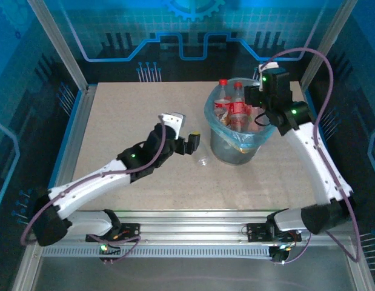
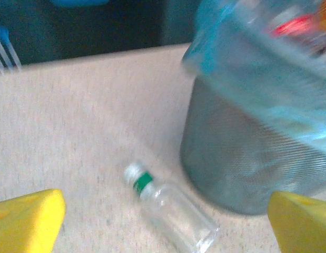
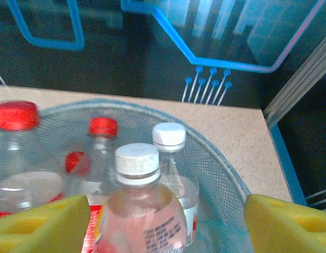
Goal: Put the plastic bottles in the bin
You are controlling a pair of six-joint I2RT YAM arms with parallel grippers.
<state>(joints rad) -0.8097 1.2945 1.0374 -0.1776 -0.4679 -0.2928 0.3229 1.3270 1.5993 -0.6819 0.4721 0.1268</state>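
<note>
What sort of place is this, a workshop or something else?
Likely a robot lab or demo booth, not a home. A left arm and right arm are bolted to a metal-framed table, blue circuit-patterned panels wall it in, and a bin holds plastic bottles.

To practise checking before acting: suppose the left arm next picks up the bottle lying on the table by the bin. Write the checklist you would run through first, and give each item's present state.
1. Left gripper open: ok, pads wide apart.
2. Loose bottle between those pads: not yet, lying on its side on the table.
3. Loose bottle apart from the bin: ok, though it lies close beside the wall.
4. Bin mouth free of the right gripper: not ok, it hangs open above the binned bottles.
5. Room left in the bin: cannot tell, red caps stand above the rim.
</note>
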